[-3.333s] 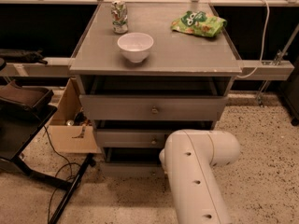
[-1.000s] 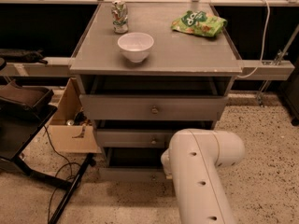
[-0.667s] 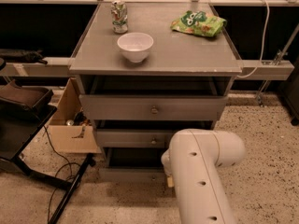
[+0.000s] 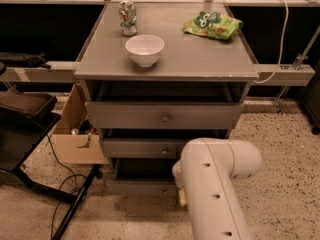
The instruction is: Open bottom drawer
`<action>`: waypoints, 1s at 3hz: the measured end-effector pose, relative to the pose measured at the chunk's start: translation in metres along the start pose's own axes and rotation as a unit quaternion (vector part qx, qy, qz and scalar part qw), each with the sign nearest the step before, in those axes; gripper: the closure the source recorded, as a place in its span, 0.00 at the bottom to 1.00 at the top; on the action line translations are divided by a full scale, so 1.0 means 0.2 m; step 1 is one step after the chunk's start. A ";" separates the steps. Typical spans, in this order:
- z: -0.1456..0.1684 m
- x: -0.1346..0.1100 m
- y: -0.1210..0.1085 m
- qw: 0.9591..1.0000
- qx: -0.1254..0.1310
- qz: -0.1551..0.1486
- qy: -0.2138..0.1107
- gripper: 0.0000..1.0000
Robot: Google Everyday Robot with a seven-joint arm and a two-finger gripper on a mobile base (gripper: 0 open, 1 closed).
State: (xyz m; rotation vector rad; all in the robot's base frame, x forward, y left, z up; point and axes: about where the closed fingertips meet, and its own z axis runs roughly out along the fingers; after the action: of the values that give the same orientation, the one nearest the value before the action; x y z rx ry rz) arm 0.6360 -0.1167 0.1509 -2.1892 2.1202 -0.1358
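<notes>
Camera view, drawer unit seen from the front: a cardboard box [image 4: 75, 136] sits on the floor at left. On the grey worktop [image 4: 200, 56] stand a drink can [image 4: 128, 18] and a white bowl [image 4: 144, 49], with a green snack bag [image 4: 212, 25] at the far right corner. Below them, the top drawer [image 4: 165, 115] and middle drawer [image 4: 135, 148] sit slightly out. The bottom drawer [image 4: 140, 186] lies lowest, near the floor, with a dark gap above its front.

The robot's white arm [image 4: 215, 184] fills the lower right and has crept a little to the right over the last few seconds. It covers the right part of the bottom drawer. The end effector is mostly behind the arm, low against that drawer, with a small tan fingertip showing past the arm's left edge; it is released, not clenched.

The drawer front has come out a little further than moments ago. That suggests the pull is already under way.
</notes>
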 end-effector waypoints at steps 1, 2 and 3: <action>-0.02 0.01 0.10 1.000 -0.019 0.007 0.006 0.12; -0.05 0.02 0.38 0.997 -0.074 0.032 0.010 0.35; -0.08 0.01 0.43 0.996 -0.084 0.035 0.008 0.59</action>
State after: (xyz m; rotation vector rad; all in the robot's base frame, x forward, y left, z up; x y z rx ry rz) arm 0.5484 -0.1221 0.1554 -2.2038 2.2934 0.0316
